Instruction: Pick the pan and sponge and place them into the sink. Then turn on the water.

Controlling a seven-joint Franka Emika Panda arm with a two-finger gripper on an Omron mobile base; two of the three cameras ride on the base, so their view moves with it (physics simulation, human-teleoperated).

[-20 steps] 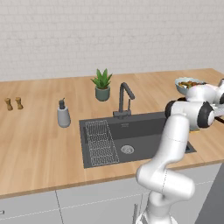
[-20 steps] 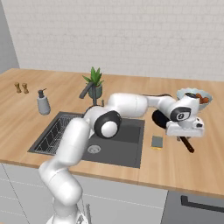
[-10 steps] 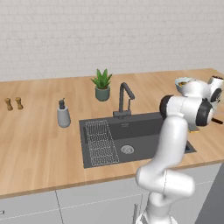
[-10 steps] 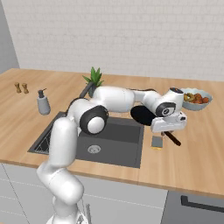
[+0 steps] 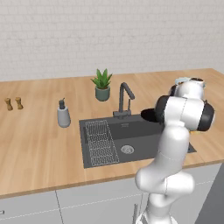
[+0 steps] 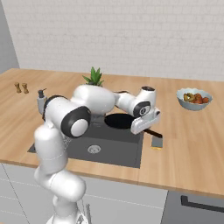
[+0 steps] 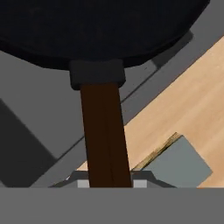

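Presently, left base view: pan [image 5: 148, 115] edge showing beside the arm, above the sink [image 5: 131, 136]. Right base view: gripper [image 6: 148, 127] clamped on the pan's [image 6: 120, 120] handle, pan over the sink's [image 6: 109, 144] right end; sponge [image 6: 156, 142] just right of the gripper. Hand view: handle [image 7: 105, 135] pinched between fingertips, sponge [image 7: 180, 161] lower right on the counter.

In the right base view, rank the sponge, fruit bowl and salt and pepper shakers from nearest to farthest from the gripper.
Gripper, shut on the pan handle, sits over the sink's right edge.
1. Sponge: on the counter just below and right of it.
2. Fruit bowl: farther right, toward the wall.
3. Shakers: far left.
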